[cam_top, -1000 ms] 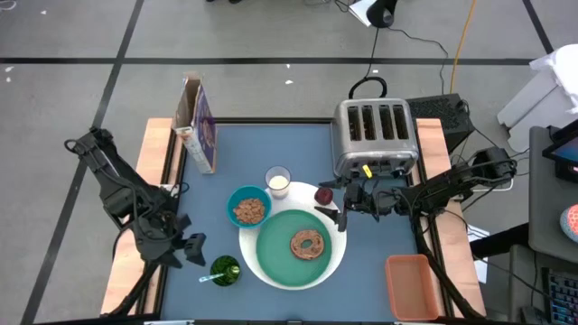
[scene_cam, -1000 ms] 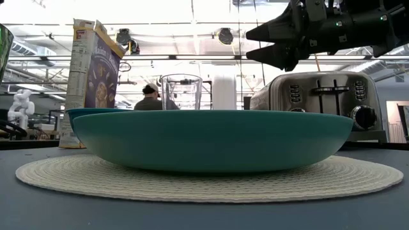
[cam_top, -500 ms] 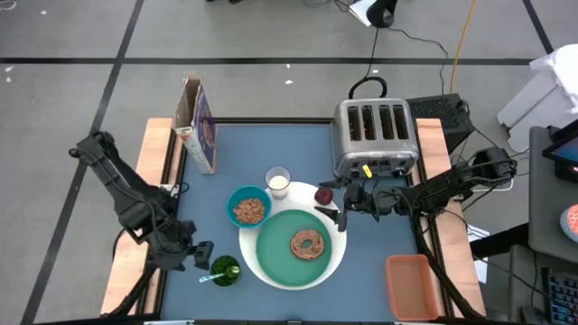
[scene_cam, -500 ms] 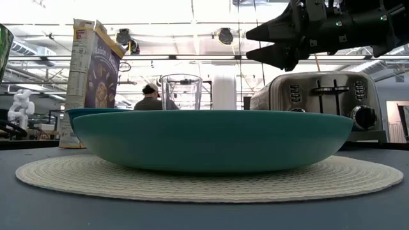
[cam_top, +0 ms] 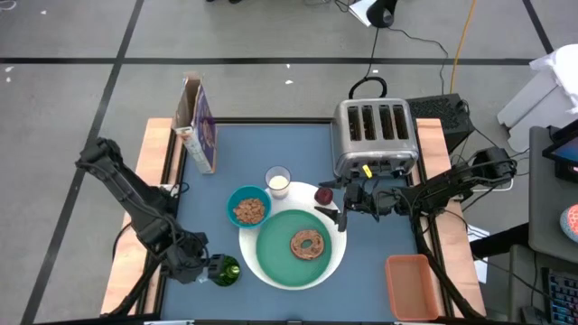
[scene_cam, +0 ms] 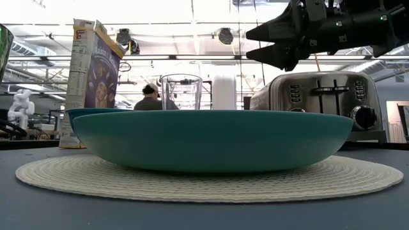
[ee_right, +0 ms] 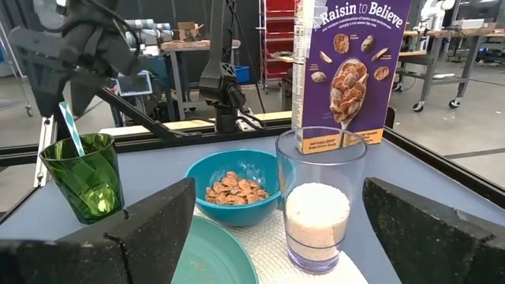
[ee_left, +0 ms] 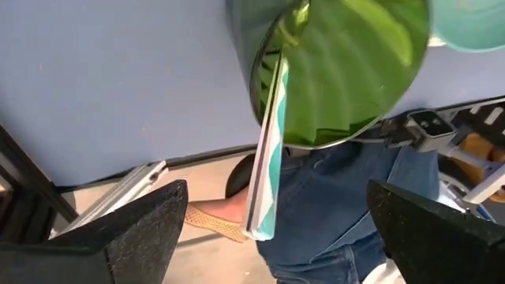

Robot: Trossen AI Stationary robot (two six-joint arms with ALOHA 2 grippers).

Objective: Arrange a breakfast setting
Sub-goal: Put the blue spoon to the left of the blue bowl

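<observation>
A green cup [cam_top: 225,269] stands near the table's near left edge with a spoon [ee_left: 267,158] standing in it, handle up. My left gripper [cam_top: 202,268] is open just left of the cup, its fingers [ee_left: 150,217] wide apart and short of it. A bagel [cam_top: 309,244] lies on the teal plate [cam_top: 275,257], which sits on a white woven placemat. The teal bowl [cam_top: 247,208] holds cereal. A glass of milk [cam_top: 278,181], a red apple [cam_top: 323,194] and the purple cereal box [cam_top: 200,126] stand farther back. My right gripper [cam_top: 341,218] hangs open over the plate's far right rim.
A toaster [cam_top: 375,135] stands at the far right behind my right gripper. An orange bin [cam_top: 415,287] sits at the near right corner. A person's legs [ee_left: 339,213] show beyond the table's near edge in the left wrist view.
My left gripper has gone toward the table's near edge and right, up to the green cup, and its arm has stretched out along the left side. My right gripper has kept still.
</observation>
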